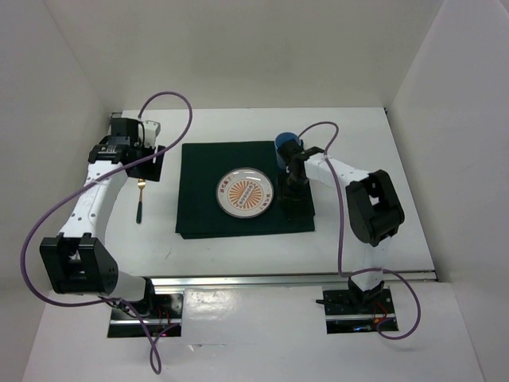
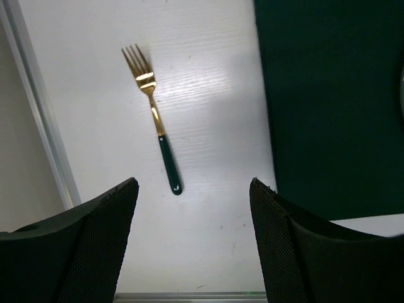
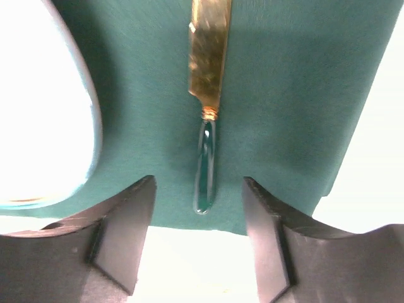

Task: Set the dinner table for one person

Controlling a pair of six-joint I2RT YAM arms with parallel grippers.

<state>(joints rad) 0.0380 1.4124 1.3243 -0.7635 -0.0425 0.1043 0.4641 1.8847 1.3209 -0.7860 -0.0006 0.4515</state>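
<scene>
On the left of the dinner table (image 1: 231, 123), a gold fork (image 2: 154, 123) lies on bare white near the left gripper (image 2: 192, 186), which is spread and empty. Right of the plate (image 1: 246, 192), on the green placemat (image 1: 199, 215), the right gripper (image 3: 197, 183) is spread astride a knife (image 3: 207, 76); contact unclear. White walls surround.

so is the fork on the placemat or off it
Off: the fork lies flat on the bare white table, apart from the dark green placemat.
</scene>
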